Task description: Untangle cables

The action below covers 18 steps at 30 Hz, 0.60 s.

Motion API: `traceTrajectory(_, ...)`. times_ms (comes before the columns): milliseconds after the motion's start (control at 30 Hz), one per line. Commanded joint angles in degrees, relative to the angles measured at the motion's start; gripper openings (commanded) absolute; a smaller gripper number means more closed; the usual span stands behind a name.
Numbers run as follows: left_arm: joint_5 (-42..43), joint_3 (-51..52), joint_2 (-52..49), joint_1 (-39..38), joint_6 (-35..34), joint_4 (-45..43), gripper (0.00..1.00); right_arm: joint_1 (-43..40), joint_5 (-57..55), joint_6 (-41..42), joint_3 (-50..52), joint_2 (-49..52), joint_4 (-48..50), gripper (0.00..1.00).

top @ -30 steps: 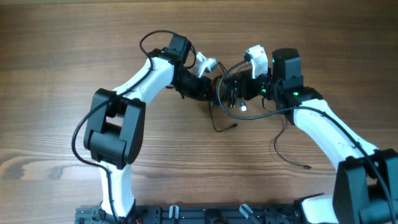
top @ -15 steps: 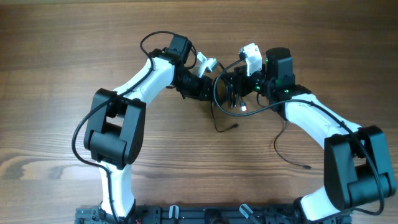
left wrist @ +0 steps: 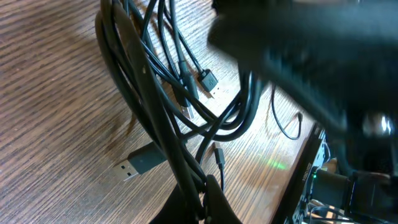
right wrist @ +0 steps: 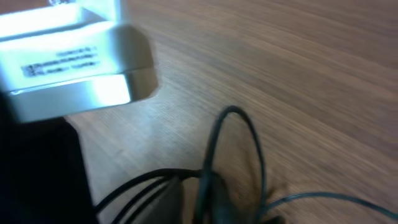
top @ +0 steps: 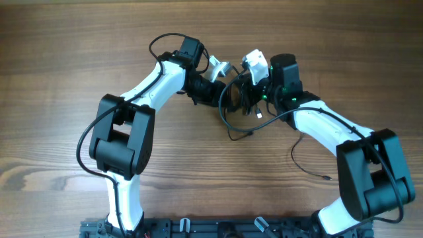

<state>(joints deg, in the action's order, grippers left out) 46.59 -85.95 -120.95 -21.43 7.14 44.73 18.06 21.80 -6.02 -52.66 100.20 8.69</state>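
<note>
Bunching into a knot at the upper middle of the overhead view, the cables [top: 239, 109] are strung between the two grippers, with one tail trailed down onto the table [top: 66, 53] just below. The left gripper [top: 223, 94] is seen clamped on the bundle: in the left wrist view several cords are drawn into one pinch at the bottom centre of the frame. The right gripper [top: 249, 93] is closed too, set against the right side of the knot. Whether a cord is trapped in it cannot be told, since the right wrist view is blurred. A loose cord [top: 307, 165] is found lying apart at the lower right of the overhead view.

Light, limp stuff, by the look of it: loops sag and cross freely, so no shape is expected to be kept once released. The smooth black jacket is judged slippery, so a firm pinch on a single strand is called for. The best hold is reckoned to be just behind a plug, where the cord stiffens. Two candidates are offered in the left wrist view, the flat USB plug [left wrist: 140, 163] at the lower left and the small plug [left wrist: 208, 81] at the upper middle. Hard tugs are to be avoided, as knots would be tightened and connectors strained.
</note>
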Motion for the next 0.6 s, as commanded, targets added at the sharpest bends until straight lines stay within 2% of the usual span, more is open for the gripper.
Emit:
traceTrajectory(0, -0.57, -0.11, 0.52, -0.2, -0.11, -0.02, 0.04, 0.09, -1.42, -0.74, -0.57, -0.5, 0.96, 0.04)
traceTrajectory(267, -10.16, -0.11, 0.52, -0.2, -0.42, 0.02, 0.04, 0.07, -1.09, 0.63, -0.57, -11.1, 0.61, 0.04)
traceTrajectory(567, -11.8, -0.11, 0.52, 0.94, -1.68, 0.09, 0.04, -0.09, -16.02, 0.04, -0.57, -18.1, -10.43, 0.04)
